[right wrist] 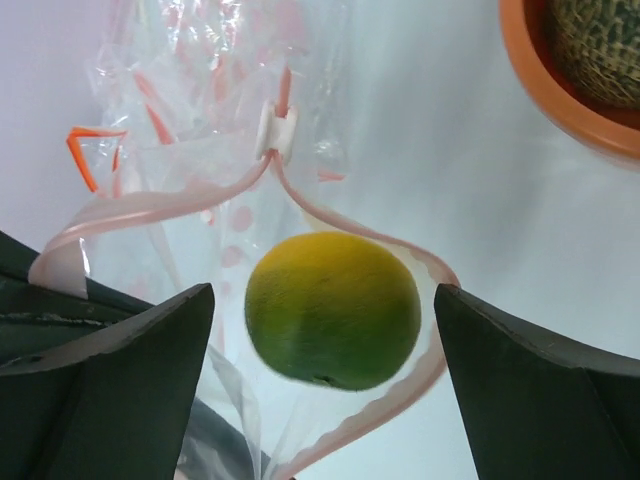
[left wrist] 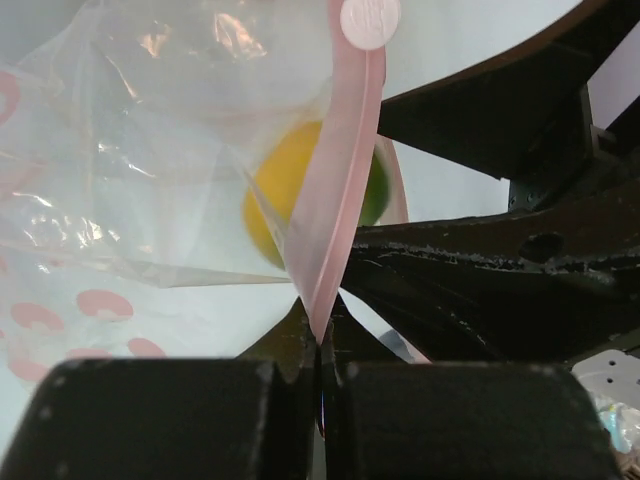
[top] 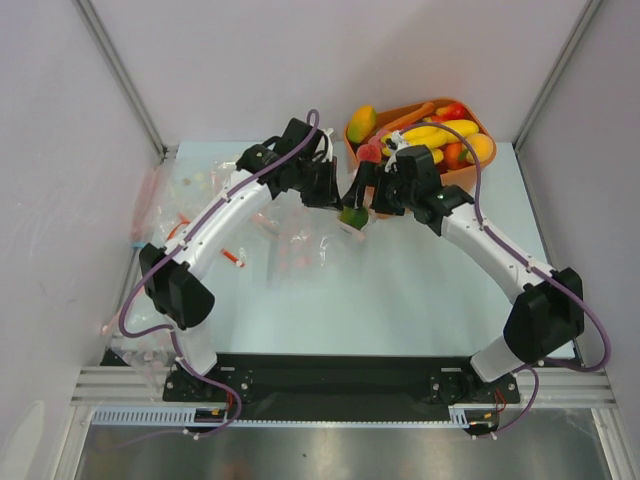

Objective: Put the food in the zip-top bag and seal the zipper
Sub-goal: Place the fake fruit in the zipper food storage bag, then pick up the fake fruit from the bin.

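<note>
My left gripper (top: 335, 195) (left wrist: 322, 345) is shut on the pale pink zipper strip (left wrist: 345, 170) of the clear dotted zip-top bag (top: 290, 235) and holds its mouth up and open. In the right wrist view the zipper (right wrist: 340, 225) forms an open loop with a white slider (right wrist: 275, 130) at its far end. A green and yellow round fruit (right wrist: 332, 310) (top: 353, 217) (left wrist: 275, 190) sits in the bag mouth. My right gripper (right wrist: 325, 330) (top: 362, 200) is open around it, with a gap between each finger (right wrist: 120, 370) and the fruit.
The orange oval tub (top: 478, 170) (right wrist: 560, 90) stands at the back right with bananas (top: 440, 133), a mango and red pieces. Other clear bags (top: 175, 225) with orange-red marks (right wrist: 80, 150) lie at the left. Grey walls enclose the table.
</note>
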`<action>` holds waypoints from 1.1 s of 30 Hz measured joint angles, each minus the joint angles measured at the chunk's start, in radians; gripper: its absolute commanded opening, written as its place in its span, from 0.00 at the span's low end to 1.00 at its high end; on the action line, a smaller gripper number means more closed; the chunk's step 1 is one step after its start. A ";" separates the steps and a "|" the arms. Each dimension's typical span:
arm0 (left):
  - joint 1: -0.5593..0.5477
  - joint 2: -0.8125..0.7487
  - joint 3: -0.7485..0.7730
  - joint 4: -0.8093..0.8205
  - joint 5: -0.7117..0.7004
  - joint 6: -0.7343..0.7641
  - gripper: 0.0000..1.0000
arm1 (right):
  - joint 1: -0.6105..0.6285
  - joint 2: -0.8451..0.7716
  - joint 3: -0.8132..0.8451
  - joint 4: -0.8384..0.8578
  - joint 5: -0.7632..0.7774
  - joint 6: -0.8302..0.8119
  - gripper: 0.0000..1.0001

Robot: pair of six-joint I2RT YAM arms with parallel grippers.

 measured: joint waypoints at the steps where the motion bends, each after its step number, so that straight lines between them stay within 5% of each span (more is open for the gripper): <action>1: 0.000 0.000 -0.001 0.001 0.007 -0.005 0.00 | 0.000 -0.012 -0.010 -0.004 0.011 -0.001 1.00; 7: 0.000 0.000 -0.001 0.007 0.037 -0.028 0.00 | 0.001 -0.111 -0.034 -0.024 0.053 -0.002 0.99; 15: 0.000 0.000 0.026 -0.035 -0.003 -0.034 0.00 | -0.063 -0.176 -0.003 -0.071 0.094 -0.005 0.84; 24: 0.000 0.003 0.214 -0.189 -0.209 0.005 0.00 | -0.235 -0.084 0.126 -0.152 0.173 -0.047 0.93; 33: 0.000 0.002 0.276 -0.309 -0.471 0.053 0.00 | -0.254 0.074 0.191 -0.140 0.175 0.007 0.95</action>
